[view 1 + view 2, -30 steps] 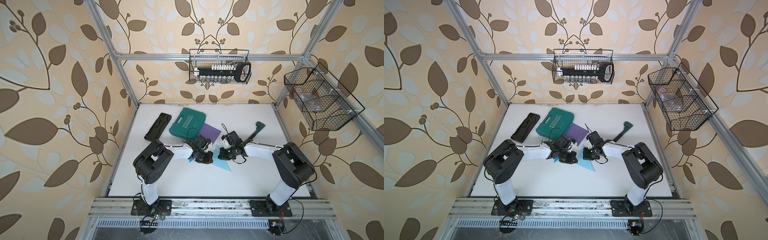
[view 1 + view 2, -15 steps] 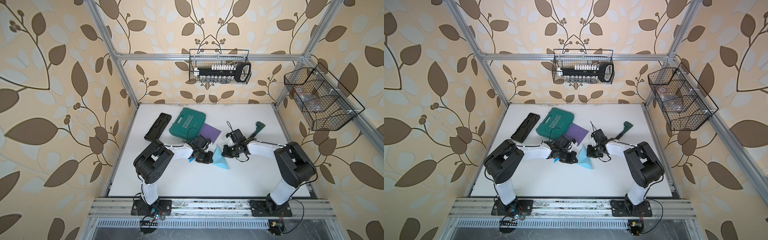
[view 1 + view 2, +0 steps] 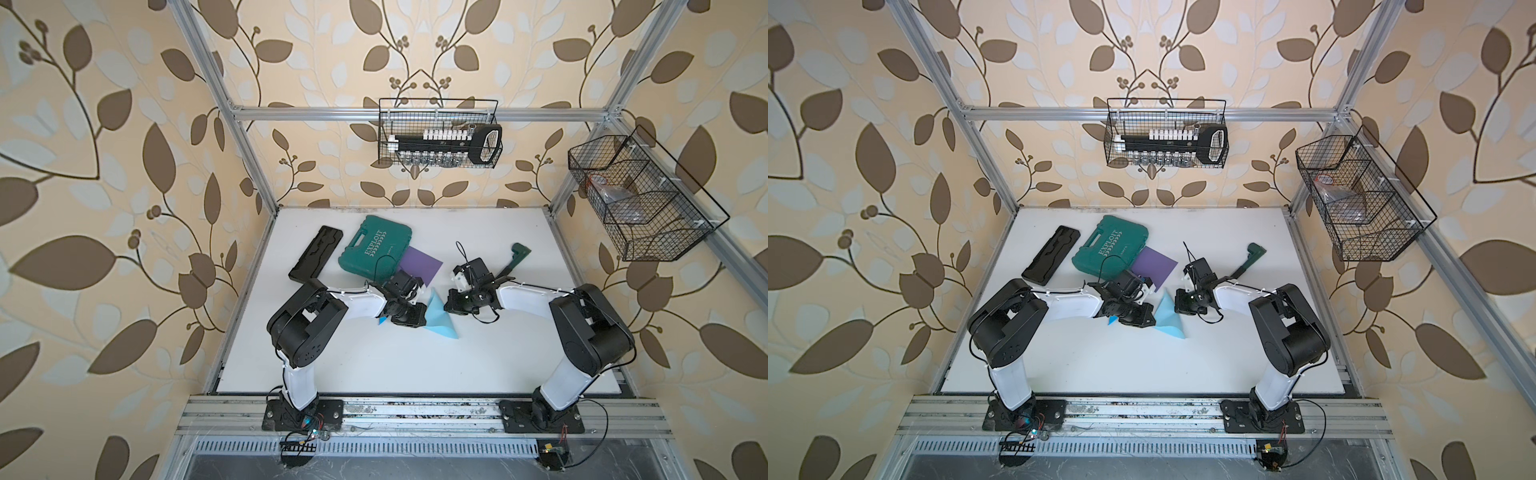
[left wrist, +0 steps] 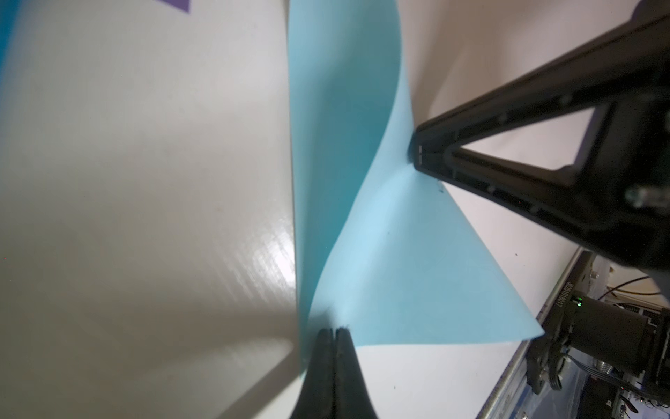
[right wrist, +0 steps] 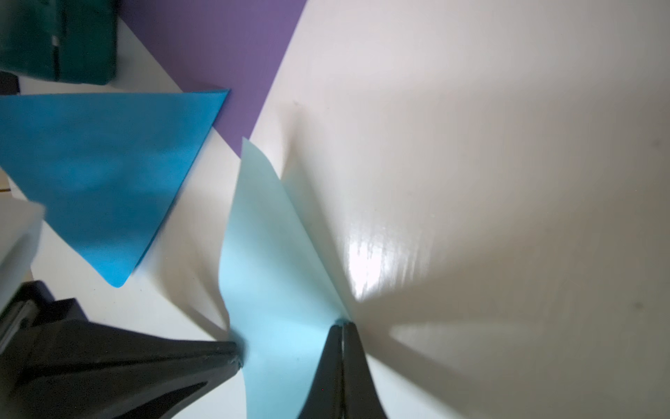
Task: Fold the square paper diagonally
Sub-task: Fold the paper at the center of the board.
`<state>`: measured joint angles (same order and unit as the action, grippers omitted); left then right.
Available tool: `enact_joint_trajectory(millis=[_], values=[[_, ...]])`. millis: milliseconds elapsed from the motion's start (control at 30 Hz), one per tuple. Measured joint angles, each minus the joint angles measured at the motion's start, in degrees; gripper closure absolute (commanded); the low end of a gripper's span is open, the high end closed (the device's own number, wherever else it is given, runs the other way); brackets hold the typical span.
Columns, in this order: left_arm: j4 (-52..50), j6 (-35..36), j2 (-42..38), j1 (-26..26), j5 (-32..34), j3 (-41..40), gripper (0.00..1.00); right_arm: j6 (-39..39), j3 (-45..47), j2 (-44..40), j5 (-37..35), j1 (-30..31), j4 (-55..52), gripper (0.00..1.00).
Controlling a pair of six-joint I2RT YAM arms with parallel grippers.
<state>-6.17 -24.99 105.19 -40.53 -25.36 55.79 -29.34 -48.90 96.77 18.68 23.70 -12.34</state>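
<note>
Near the left edge of the white table surface point(image 3: 374, 365), a long black moulded plastic tray point(image 3: 316, 259). Just right of it, toward the rear edge, a closed green plastic tool case point(image 3: 376, 249), with a flat purple paper sheet point(image 3: 424, 266) showing from under its right side. Forward of the case, near mid-surface, the left gripper point(image 3: 422, 319), jaws pressed together and pinching one edge of the light blue square paper point(image 3: 439, 318), fingertips point(image 4: 328, 348) clamped at the sheet's rim in the left wrist view. Beneath that arm, flat on the surface, a darker blue folded paper triangle point(image 5: 105, 174), only its tip showing in both top views. About mid-surface, between the two grippers, the light blue paper itself, raised and bowed like a small tent, with one lower corner pointing toward the front edge. On its far side, the right gripper point(image 3: 447, 306), likewise closed tight and nipping a corner of the same sheet. Farther right, toward the right edge, a green-headed tool with a dark handle point(image 3: 515, 257) lying flat behind the right arm. Off the surface, hung on the right-hand frame, a black wire basket point(image 3: 640, 199).
</note>
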Motion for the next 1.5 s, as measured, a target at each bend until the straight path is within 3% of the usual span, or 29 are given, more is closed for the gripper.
enact_joint_trajectory(millis=[333,833,1500], values=[[0.0,0.6,0.0,0.0,0.0,0.1,1.0,-0.7,0.8,-5.2,2.6,1.6,0.9,1.0],[0.0,0.9,0.0,0.0,0.0,0.1,1.0,-3.1,-0.1,2.5,3.2,3.3,2.2,1.0],[1.5,1.4,0.4,0.0,0.1,0.1,1.0,-4.9,-8.6,10.1,4.1,0.3,2.5,1.0]])
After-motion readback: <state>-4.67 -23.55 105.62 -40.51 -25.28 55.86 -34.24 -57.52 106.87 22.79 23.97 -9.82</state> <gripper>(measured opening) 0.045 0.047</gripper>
